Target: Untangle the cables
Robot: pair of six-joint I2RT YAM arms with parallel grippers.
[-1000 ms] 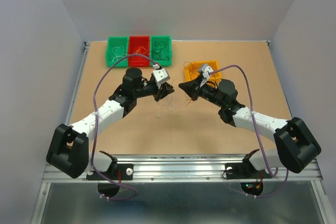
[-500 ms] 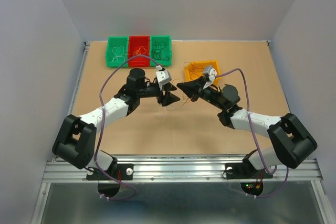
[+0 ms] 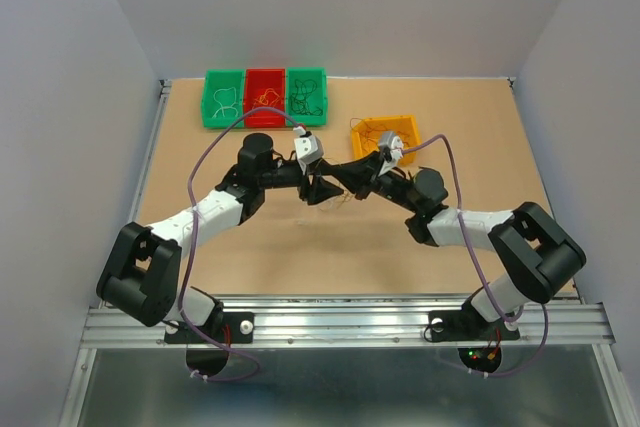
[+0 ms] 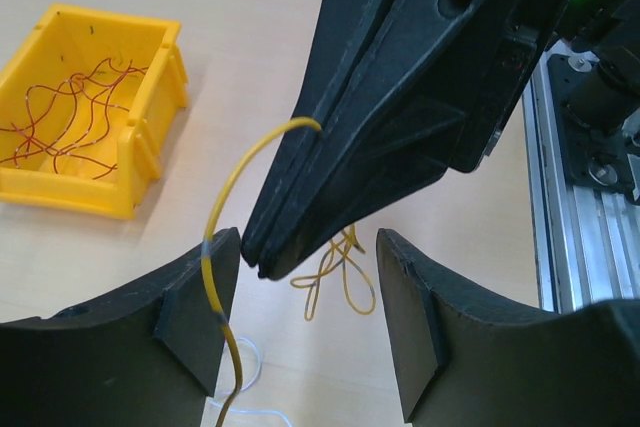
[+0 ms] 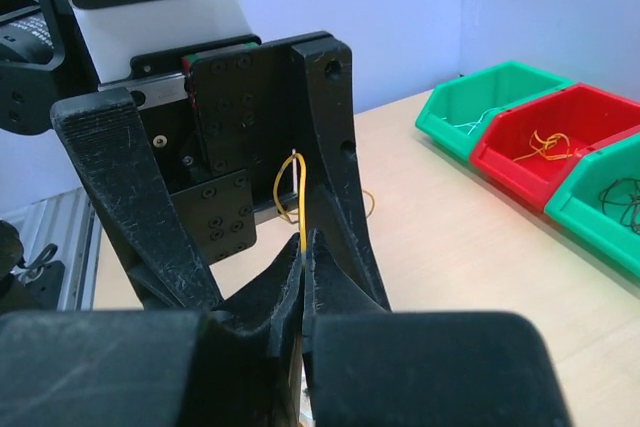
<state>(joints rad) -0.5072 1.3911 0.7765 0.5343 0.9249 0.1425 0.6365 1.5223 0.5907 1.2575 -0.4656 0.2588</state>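
Observation:
My right gripper (image 5: 303, 237) is shut on a thin yellow cable (image 5: 299, 192) that sticks up in a loop from its tips. In the left wrist view the yellow cable (image 4: 225, 197) arcs from the right gripper's shut tips across my left finger (image 4: 195, 312) and hangs down. My left gripper (image 4: 305, 242) is open, with the right gripper's tips between its fingers. Another yellow looped length (image 4: 335, 267) hangs from the right gripper, and a white cable (image 4: 250, 377) lies on the table below. In the top view the left gripper (image 3: 322, 190) and right gripper (image 3: 338, 169) meet mid-table.
A yellow bin (image 3: 385, 132) with reddish-brown wires stands behind the right arm. Green (image 3: 224, 97), red (image 3: 265, 95) and green (image 3: 306, 94) bins with wires stand at the back left. The metal rail (image 4: 585, 247) runs along the table's near edge.
Both grippers have moved toward each other. The right gripper's shut tips now sit between the left gripper's open fingers, and the cable on the table is mostly covered from above.

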